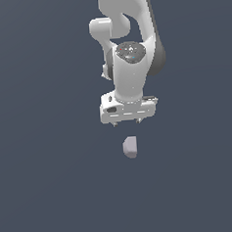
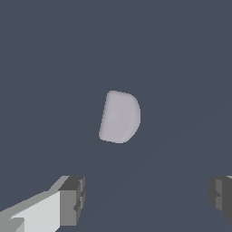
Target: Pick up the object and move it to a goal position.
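The object (image 1: 130,147) is a small pale grey-lilac blocky lump with rounded corners, lying on the dark grey-blue surface. In the exterior view the white gripper (image 1: 127,122) hangs from the arm directly above it, with a clear gap between fingertips and lump. In the wrist view the object (image 2: 119,116) lies beyond the gripper (image 2: 147,197), and the two grey fingertips (image 2: 72,199) stand wide apart at either side. The gripper is open and empty.
The white Panda arm (image 1: 130,48) rises out of the exterior view at the top. A plain dark grey-blue surface (image 1: 53,166) fills the rest of both views. No goal marker shows.
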Robot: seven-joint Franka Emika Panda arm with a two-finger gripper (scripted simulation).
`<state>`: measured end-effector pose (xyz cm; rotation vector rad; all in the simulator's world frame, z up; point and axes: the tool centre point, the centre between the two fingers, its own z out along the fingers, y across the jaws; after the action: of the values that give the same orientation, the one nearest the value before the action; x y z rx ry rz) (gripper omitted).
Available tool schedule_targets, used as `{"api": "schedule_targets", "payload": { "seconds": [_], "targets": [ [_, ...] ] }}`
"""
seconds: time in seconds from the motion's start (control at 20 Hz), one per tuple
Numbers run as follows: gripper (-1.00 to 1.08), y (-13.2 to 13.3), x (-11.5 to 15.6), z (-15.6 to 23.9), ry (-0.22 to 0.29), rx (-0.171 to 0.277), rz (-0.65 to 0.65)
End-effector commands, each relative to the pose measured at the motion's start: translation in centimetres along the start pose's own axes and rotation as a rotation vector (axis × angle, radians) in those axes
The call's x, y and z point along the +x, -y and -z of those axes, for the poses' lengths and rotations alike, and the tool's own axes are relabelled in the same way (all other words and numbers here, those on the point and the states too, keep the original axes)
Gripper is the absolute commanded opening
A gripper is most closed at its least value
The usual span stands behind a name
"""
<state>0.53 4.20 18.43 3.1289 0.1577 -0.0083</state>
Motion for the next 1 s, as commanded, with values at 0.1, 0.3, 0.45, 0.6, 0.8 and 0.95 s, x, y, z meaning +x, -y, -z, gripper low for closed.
{"api": "schedule_targets", "payload": {
  "seconds": [0.1,0.3,0.45,0.6,0.8,0.95],
  "targets": [
    [1.0,0.0,0.1,-0.1,0.0,0.0,-0.003],
    [1.0,0.1,0.5,-0.8,0.0,0.002,-0.02],
    [1.0,0.2,1.1,-1.7,-0.001,0.004,-0.046],
    [1.0,0.4,1.9,-3.0,-0.002,0.006,-0.082],
    [1.0,0.6,3.0,-5.2,-0.003,0.008,-0.137],
    [1.0,0.7,3.6,-6.4,-0.004,0.009,-0.169]
  ]
}}
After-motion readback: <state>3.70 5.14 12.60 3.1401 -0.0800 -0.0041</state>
